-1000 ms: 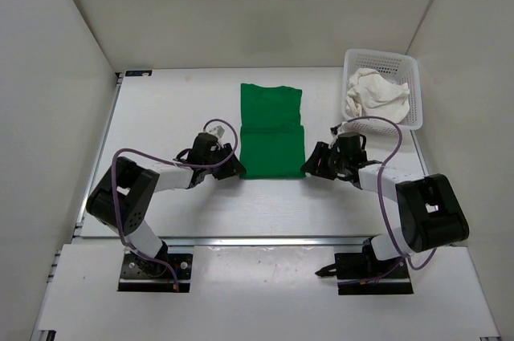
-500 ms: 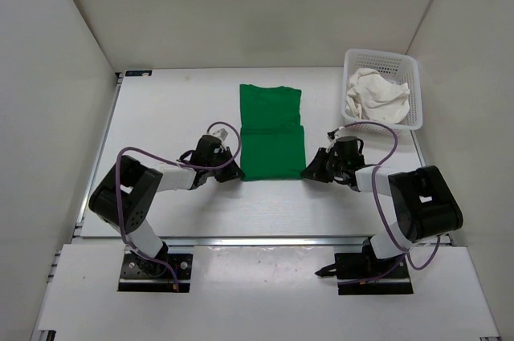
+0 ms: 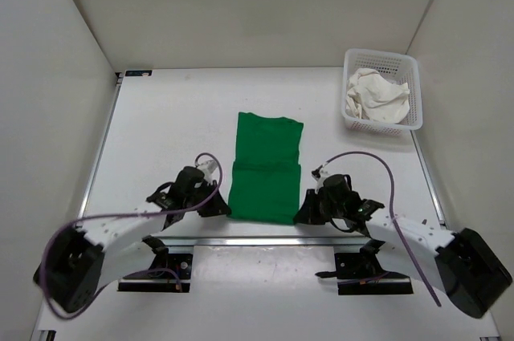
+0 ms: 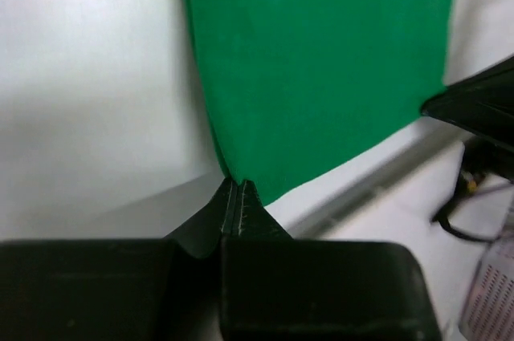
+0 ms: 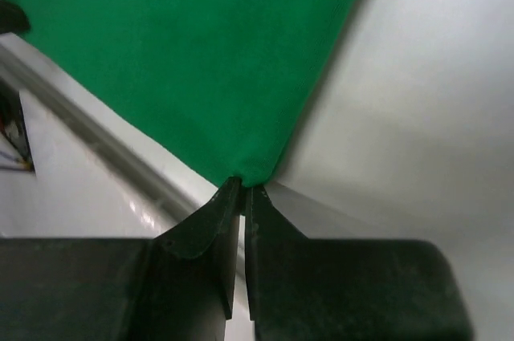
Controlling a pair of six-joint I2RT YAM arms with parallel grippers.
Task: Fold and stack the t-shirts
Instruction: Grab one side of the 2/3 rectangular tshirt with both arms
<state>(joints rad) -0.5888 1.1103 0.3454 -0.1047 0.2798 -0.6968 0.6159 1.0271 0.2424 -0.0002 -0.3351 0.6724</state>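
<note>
A bright green t-shirt, folded into a long strip, lies in the middle of the table and reaches its near edge. My left gripper is shut on the shirt's near left corner; the left wrist view shows the green t-shirt pinched at my left gripper. My right gripper is shut on the near right corner, where the green t-shirt ends at my right gripper. An off-white t-shirt lies crumpled in the basket. No red t-shirt is in view.
A white mesh basket stands at the back right of the table. White walls close in the left, right and back. A metal rail runs along the table's near edge, just under the shirt's near end.
Both grippers closed on the green shirt's near corners and pulled it toward the near edge. The whole shirt has slid nearer and both arms have drawn back low.
</note>
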